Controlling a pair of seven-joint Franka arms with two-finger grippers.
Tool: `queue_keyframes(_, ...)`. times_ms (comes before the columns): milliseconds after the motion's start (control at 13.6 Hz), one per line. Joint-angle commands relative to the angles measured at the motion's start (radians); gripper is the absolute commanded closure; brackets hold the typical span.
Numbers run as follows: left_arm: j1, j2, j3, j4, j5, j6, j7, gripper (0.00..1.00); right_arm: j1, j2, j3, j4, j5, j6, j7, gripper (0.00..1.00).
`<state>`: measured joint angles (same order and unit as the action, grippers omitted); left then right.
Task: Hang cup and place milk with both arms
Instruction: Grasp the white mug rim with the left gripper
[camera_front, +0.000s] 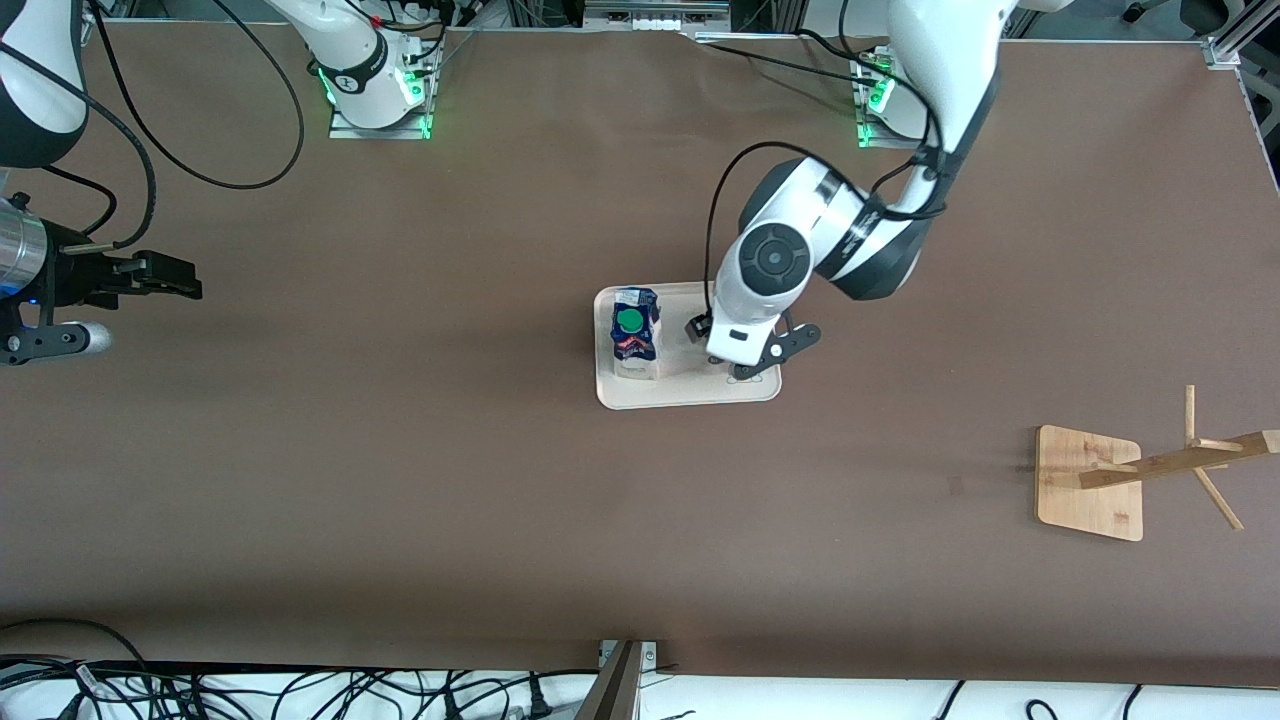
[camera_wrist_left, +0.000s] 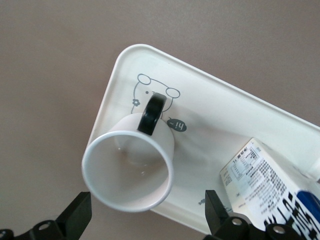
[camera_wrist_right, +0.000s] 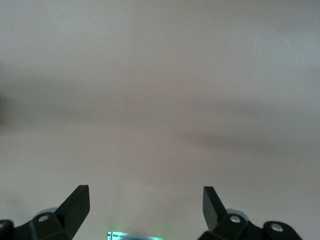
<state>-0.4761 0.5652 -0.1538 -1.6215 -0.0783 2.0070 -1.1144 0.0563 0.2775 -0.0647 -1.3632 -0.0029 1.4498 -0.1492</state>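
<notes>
Hovering over the tray (camera_front: 690, 398), our left end effector (camera_wrist_left: 145, 212) hangs released above the cup (camera_wrist_left: 129, 170), apparently standing upright, handle (camera_wrist_left: 151, 114) pointing away; the milk (camera_front: 634, 333) stands beside it. Our right end effector (camera_wrist_right: 145, 205) waits released over bare desk (camera_front: 400, 480).

The left arm bends down, its left gripper (camera_wrist_left: 145, 212) hanging with fingers wide apart. The right gripper (camera_wrist_right: 146, 205) waits, also spread wide.
</notes>
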Motion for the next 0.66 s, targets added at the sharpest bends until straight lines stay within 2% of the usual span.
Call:
queue_keyframes(0, -0.029, 0.036, 0.011, -0.003, 0.014, 0.070, -0.022, 0.03, 0.019, 0.009, 0.002, -0.004, -0.002, 0.007, 0.016, 0.00)
queue_keyframes(74, -0.039, 0.062, 0.011, -0.005, 0.014, 0.113, -0.024, 0.14, 0.019, 0.009, 0.002, -0.004, 0.000, 0.006, 0.014, 0.00)
queue_keyframes(369, -0.053, 0.081, 0.013, -0.006, 0.023, 0.118, -0.005, 0.98, 0.025, 0.012, 0.002, -0.005, 0.001, 0.000, 0.014, 0.00)
queue_keyframes(590, -0.052, 0.081, 0.014, -0.006, 0.025, 0.115, -0.005, 1.00, 0.051, 0.015, 0.002, -0.010, 0.001, -0.006, 0.014, 0.00)
